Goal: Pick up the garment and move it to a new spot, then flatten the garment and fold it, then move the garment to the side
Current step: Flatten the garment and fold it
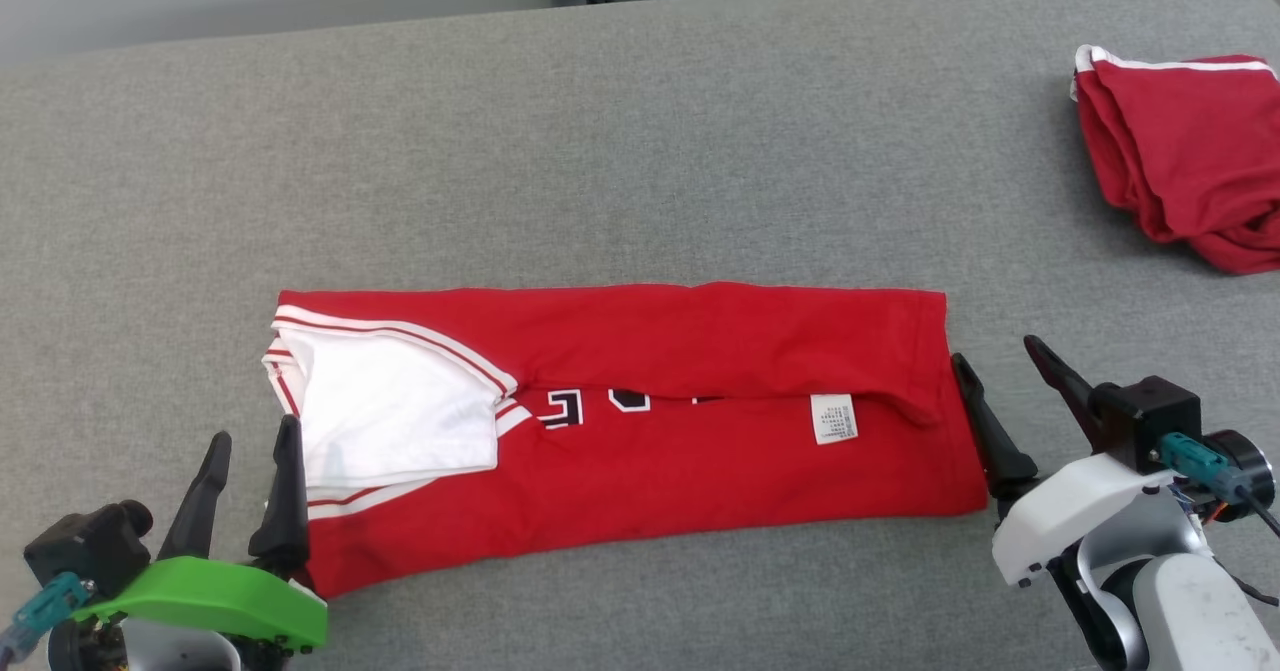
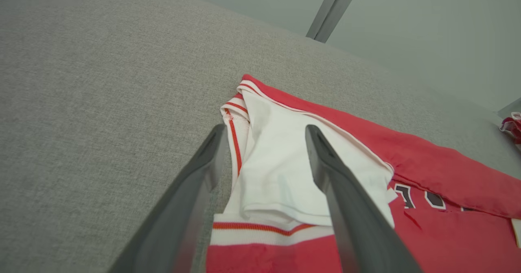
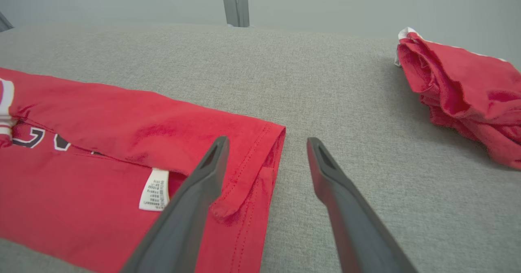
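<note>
Folded red garment (image 1: 700,461) lies lengthwise mid-worktop (image 1: 600,151), white sleeve end at left. Dark chest lettering (image 1: 600,406) is mostly tucked under the fold, unreadable. White care tag (image 1: 833,418): print too small to read. Second red bundle (image 1: 1180,151) far right, cut off by the frame edge. Left pincer (image 1: 255,429) spread wide, straddling garment's left edge, holding nothing. Right pincer (image 1: 996,350) spread wide, inner finger at the hem, empty.

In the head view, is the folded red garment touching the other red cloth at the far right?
No, a wide strip of bare gray surface lies between the folded red garment and the other red cloth.
</note>
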